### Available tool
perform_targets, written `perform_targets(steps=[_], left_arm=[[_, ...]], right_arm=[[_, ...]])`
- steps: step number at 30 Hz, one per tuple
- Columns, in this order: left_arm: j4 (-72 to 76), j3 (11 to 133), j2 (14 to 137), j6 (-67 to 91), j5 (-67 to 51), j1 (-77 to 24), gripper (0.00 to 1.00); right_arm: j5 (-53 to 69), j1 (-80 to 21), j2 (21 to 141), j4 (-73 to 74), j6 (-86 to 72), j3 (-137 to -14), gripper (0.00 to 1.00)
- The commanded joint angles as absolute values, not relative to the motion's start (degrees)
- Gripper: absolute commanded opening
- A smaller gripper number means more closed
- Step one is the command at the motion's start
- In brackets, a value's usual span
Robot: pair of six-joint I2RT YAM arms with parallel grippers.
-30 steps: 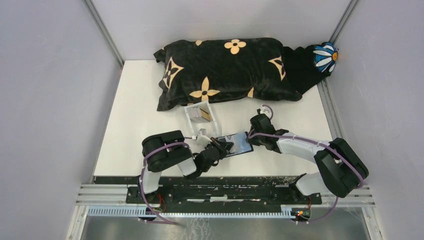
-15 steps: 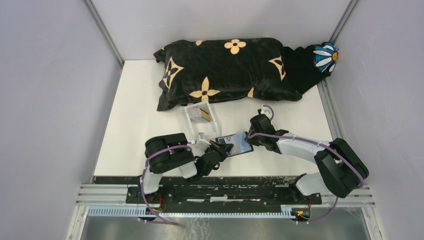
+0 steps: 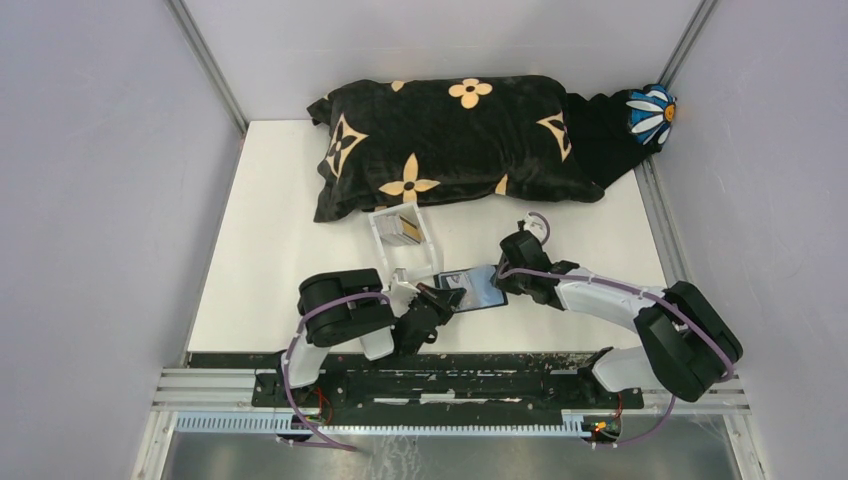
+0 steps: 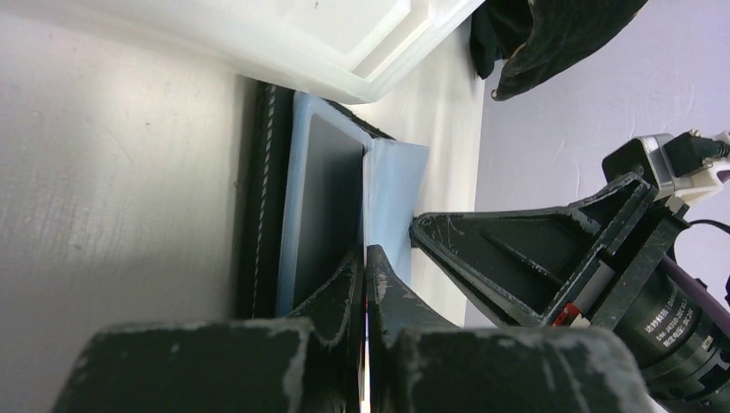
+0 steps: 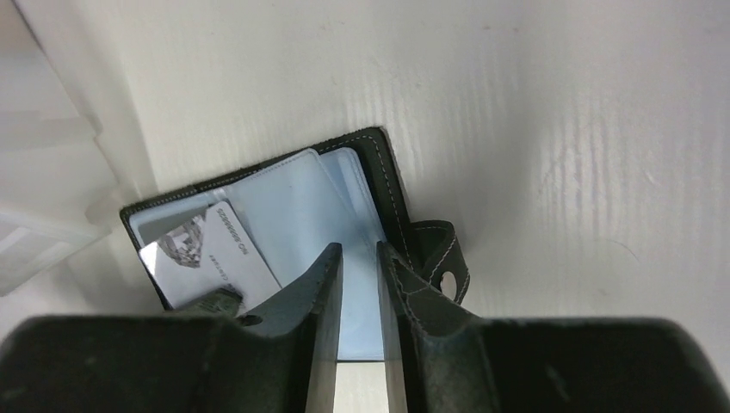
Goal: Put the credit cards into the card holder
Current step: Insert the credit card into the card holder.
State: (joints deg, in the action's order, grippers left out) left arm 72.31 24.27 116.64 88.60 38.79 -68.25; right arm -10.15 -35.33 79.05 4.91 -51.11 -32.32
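Starting at the left, the white table [image 3: 270, 220] ran across to the clear acrylic box [image 3: 385, 222], which stood just in front of the black pillow [image 3: 450, 140] with its tan flowers. A gold-tan card [image 3: 405, 230] showed inside that box.

Next came the left gripper [image 3: 440, 298], down low at the left end of the card holder [image 3: 478, 290]. Its jaws were pressed tight together. In the left wrist view the fingertips [image 4: 340, 288] met right at the fold of the holder's inner leaves. Whether they pinched a leaf there, I could not tell.

The card holder lay open and flat on the table, near the front edge, between the two grippers and just right of the box. From the right wrist, a silver card [image 5: 211, 254] with printed digits sat on the holder's left half. A light blue leaf of the holder lay across the middle, its far end reaching toward the stitched black edge. The strap [image 5: 439, 258] with its snap hole stuck out on the right.

The right gripper [image 3: 503, 284] hovered at the holder's right end. Its jaws stood a narrow gap apart, the light blue leaf showed through that gap, and nothing was clamped.

Far right, in the back corner, a blue-and-white flower-patterned object [image 3: 651, 110] sat on dark cloth [image 3: 600, 130].
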Motion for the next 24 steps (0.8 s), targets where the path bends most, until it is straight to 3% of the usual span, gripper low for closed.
perform_targets(steps=[1, 24], left_arm=[[71.5, 23.1, 118.8, 84.1, 41.9, -68.5, 0.03], [76.7, 24.9, 121.1, 74.9, 40.0, -68.7, 0.03]], right_arm=[[-17.6, -36.4, 77.3, 20.9, -50.0, -29.9, 0.29], [-19.4, -37.8, 80.8, 21.5, -49.6, -31.9, 0.31]])
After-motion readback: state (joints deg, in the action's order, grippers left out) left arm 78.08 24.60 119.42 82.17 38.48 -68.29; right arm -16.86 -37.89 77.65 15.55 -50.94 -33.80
